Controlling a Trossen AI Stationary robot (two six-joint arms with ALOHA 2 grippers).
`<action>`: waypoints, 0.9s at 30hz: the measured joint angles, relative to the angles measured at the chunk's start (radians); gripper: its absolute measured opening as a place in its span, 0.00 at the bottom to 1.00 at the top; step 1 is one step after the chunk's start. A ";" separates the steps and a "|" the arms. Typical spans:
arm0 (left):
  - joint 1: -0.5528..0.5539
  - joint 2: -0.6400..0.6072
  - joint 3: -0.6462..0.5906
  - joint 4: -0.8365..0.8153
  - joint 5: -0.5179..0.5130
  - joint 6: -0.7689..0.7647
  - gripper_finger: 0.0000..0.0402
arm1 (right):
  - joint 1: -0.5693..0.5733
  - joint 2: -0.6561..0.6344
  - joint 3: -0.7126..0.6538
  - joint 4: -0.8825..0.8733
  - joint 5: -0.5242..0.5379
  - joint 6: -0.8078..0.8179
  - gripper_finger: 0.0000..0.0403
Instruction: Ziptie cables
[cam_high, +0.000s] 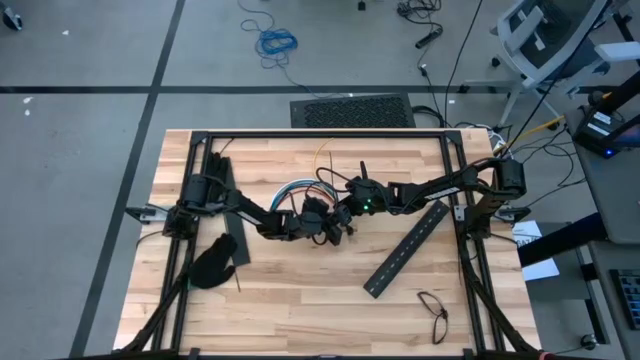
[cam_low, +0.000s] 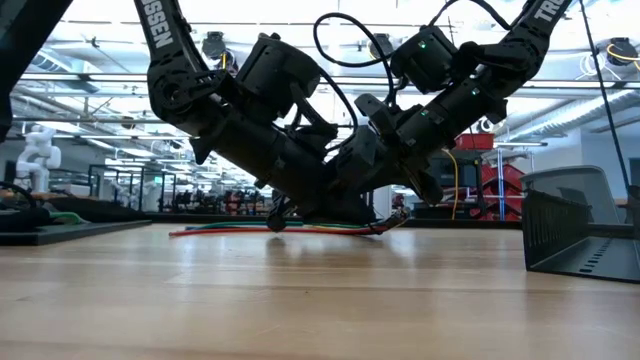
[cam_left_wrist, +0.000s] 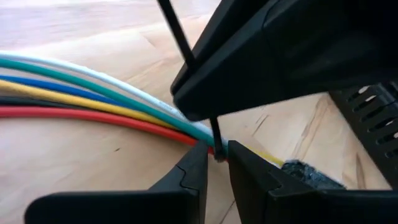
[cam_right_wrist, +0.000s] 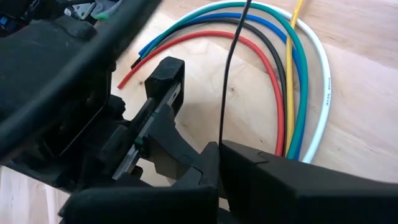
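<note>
Behind the cables (cam_low: 300, 229), "TROSSEN" marks both dark arms.

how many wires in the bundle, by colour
red cable: 1
blue cable: 1
green cable: 1
white cable: 1
yellow cable: 1
black cable: 1
total: 6

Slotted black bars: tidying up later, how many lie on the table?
1: a slotted bar diagonal beside the right arm. More may be hidden.
</note>
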 joint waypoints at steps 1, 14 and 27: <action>0.000 0.000 0.000 -0.008 0.000 0.000 0.14 | 0.000 0.000 0.000 0.000 0.000 0.000 0.00; 0.000 0.000 0.000 -0.008 0.000 -0.002 0.04 | 0.000 0.000 0.000 0.000 0.000 0.000 0.00; 0.000 0.000 0.000 -0.011 -0.005 -0.003 0.00 | -0.001 0.000 0.000 0.006 0.000 0.006 0.00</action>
